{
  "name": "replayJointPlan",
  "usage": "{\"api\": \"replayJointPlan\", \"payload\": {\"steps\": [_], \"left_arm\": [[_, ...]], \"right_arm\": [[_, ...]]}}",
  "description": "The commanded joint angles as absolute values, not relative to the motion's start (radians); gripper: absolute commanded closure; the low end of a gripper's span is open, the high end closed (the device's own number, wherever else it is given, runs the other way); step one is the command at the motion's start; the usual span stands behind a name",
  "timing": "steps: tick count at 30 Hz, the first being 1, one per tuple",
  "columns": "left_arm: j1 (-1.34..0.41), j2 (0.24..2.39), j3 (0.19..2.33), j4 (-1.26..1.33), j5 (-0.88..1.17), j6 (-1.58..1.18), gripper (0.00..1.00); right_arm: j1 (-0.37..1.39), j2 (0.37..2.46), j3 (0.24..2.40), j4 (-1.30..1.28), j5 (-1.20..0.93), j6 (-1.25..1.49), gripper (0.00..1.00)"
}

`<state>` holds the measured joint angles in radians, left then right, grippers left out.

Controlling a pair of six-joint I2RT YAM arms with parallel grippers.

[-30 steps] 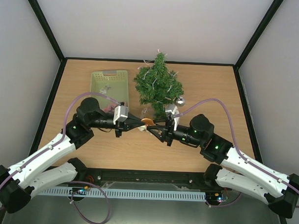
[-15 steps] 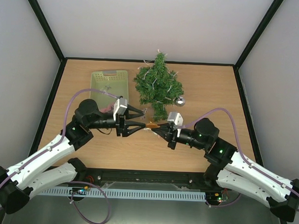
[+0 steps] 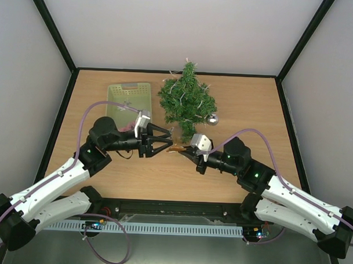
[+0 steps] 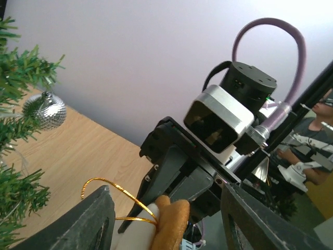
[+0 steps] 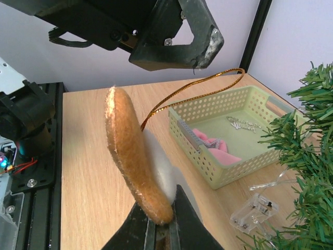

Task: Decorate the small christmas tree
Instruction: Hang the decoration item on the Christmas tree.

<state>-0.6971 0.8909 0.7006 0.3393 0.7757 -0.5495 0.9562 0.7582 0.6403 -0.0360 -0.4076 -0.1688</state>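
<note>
The ornament (image 5: 136, 156) in my black right gripper (image 5: 158, 225) is tan-orange with a pale, perhaps white, back, and its loop (image 5: 192, 88) is metallic gold. Ahead of that gripper, the basket (image 5: 218, 174) is pale green with dotted walls and holds a pink item (image 5: 212, 144). The small christmas tree (image 5: 307, 135) is dark green, its bauble (image 4: 46, 110) glittery silver.

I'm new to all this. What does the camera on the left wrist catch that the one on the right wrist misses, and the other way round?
Only the left wrist view shows the silver ball by the tree, and the other arm's wrist camera facing it. Only the right wrist view shows the green basket with something pink inside, a clear plastic box nearby, and the right claw pinching the lower edge of the brown ornament. Both show that ornament, its gold loop, tree branches and the wooden table.
</note>
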Motion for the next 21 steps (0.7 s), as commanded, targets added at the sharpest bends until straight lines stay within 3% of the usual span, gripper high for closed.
{"api": "replayJointPlan", "payload": {"steps": [1,11,18,21], "left_arm": [[-0.687,0.894,0.742,0.246,0.703,-0.513,0.45],[-0.653,0.869,0.7,0.337,0.637,-0.694,0.44],[-0.653,0.921,0.7,0.39,0.678,-0.774,0.58],[-0.653,0.946,0.712,0.36,0.681,-0.767,0.58]], "right_arm": [[0.964,0.745,0.665,-0.024,-0.378,-0.182,0.98],[0.968,0.746,0.668,-0.02,-0.351,-0.203,0.98],[0.967,0.768,0.676,-0.004,-0.356,-0.208,0.98],[0.967,0.77,0.676,-0.001,-0.355,-0.209,0.98]]}}
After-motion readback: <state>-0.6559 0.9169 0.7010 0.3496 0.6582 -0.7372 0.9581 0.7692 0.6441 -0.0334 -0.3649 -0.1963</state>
